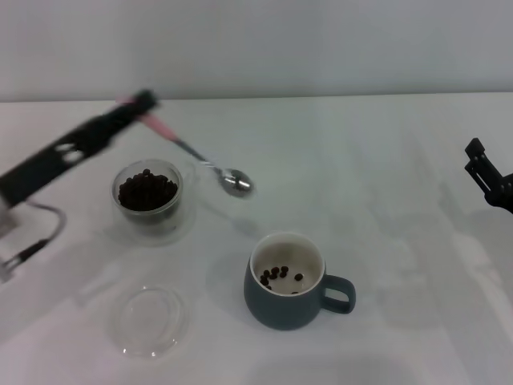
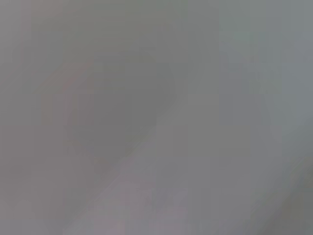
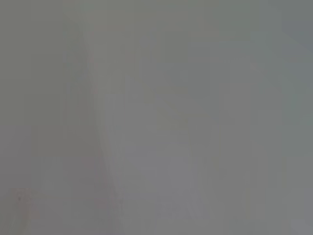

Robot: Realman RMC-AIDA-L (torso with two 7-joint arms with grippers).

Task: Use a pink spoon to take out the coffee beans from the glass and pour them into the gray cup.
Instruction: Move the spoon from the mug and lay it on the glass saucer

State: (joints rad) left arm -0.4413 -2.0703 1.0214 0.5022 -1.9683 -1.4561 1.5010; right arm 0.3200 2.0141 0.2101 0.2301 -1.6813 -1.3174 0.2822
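Nearest the camera, at the lower left of the head view, a shallow clear glass dish (image 1: 149,320) lies flat on the white bench (image 1: 385,160). Just right of it, lower centre, stands the gray cup (image 1: 288,282), upright, loop handle to the right; a few coffee beans (image 1: 276,275) lie on its cream floor. Left of centre stands the glass (image 1: 148,198), upright and well filled with dark beans, apart from the cup and the dish.

Left hand (image 1: 138,105) reaches in from the left edge to the upper left of the frame, beyond the glass. It is closed on the handle end of the pink spoon (image 1: 192,150). Spoon slopes down and to the right from the hand; its metal bowl sits just right of the glass, between glass and cup. Whether the bowl touches the bench, or carries beans, cannot be told.

Right hand (image 1: 487,178) is at the right edge, mid-height, well apart from all items; I cannot tell how its fingers stand.

Both wrist views show only a featureless grey blur.
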